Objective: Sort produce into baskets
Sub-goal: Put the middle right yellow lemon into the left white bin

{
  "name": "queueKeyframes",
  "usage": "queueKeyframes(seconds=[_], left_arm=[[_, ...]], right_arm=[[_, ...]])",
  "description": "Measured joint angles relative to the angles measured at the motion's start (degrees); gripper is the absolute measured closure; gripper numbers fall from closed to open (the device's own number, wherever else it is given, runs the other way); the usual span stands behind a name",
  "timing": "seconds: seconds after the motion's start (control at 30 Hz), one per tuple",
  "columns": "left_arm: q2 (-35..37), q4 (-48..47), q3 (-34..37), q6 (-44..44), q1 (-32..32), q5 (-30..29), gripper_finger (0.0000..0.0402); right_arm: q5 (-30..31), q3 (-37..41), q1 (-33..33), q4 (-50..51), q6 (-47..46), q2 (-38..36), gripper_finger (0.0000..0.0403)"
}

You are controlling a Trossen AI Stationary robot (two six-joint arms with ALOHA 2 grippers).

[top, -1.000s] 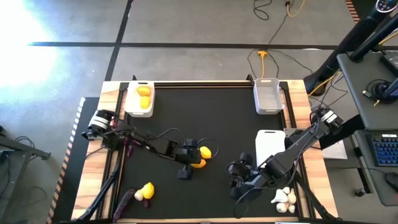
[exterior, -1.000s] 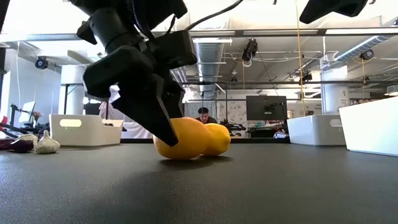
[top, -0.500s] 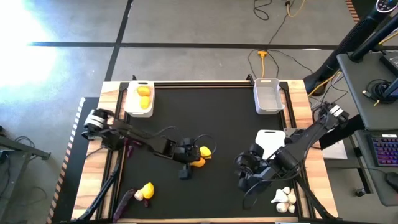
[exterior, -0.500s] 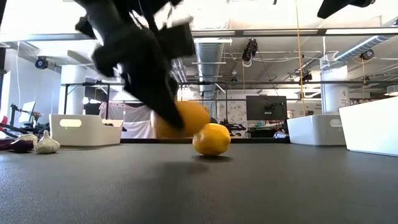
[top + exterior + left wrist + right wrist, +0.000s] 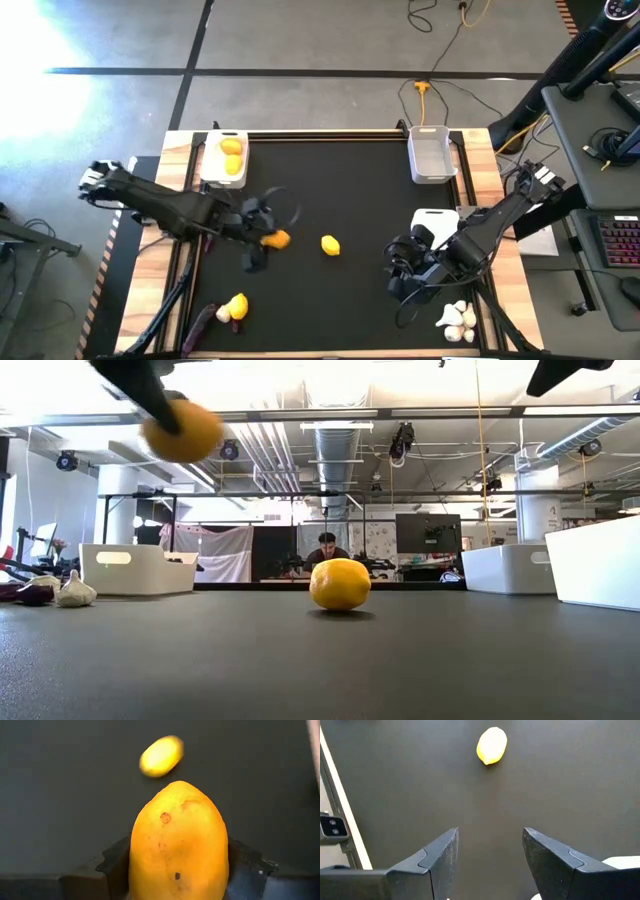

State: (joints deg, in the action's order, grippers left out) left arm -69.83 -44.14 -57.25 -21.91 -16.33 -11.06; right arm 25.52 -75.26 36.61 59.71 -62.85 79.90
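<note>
The left gripper (image 5: 262, 240) is closed on the orange fruit (image 5: 277, 239), holding it clear of the mat (image 5: 330, 190); in the low view the fruit (image 5: 181, 431) hangs well above the surface, and in the left wrist view it (image 5: 178, 842) fills the space between the two fingers (image 5: 112, 865). A single lemon (image 5: 330, 245) lies on the mat near the table's centre, apart from the left gripper and between the two arms; it also appears in the low view (image 5: 340, 583), the left wrist view (image 5: 161, 756) and the right wrist view (image 5: 491, 745). The right gripper (image 5: 403, 272) hovers over the right half of the mat with its fingers (image 5: 437, 857) spread apart and nothing between them, pointing toward the lemon. The far-left basket (image 5: 224, 158) holds two yellow fruits (image 5: 232, 155). The far-right basket (image 5: 430, 153) stands at the opposite far corner; no contents are visible in it. A third basket (image 5: 432, 228) sits on the right side, partly covered by the right arm. Garlic bulbs (image 5: 456, 319) lie in a cluster at the near-right corner, just beside the right arm. At the near-left corner another lemon (image 5: 237, 306) rests touching a purple eggplant piece (image 5: 222, 314), with a second dark piece (image 5: 198, 322) just beside them. In the low view a garlic bulb (image 5: 75, 591) and a purple piece (image 5: 30, 593) sit at the left edge. A person (image 5: 326, 547) is visible in the room beyond the table.
</note>
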Motion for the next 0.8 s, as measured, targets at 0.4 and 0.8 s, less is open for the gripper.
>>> queueKeyframes(seconds=[0.4,0.8], left_arm=[[9.50,-29.01,0.04,-14.49,17.64,-11.17,0.0176],[-0.15,-23.20,0.17,-0.19,51.33,-13.96,0.0177]], right_arm=[[-0.47,-1.84,-4.37,-0.78,0.48,0.90,0.0188],[-0.48,-5.14,-4.90,-0.40,3.32,0.81,0.0188]])
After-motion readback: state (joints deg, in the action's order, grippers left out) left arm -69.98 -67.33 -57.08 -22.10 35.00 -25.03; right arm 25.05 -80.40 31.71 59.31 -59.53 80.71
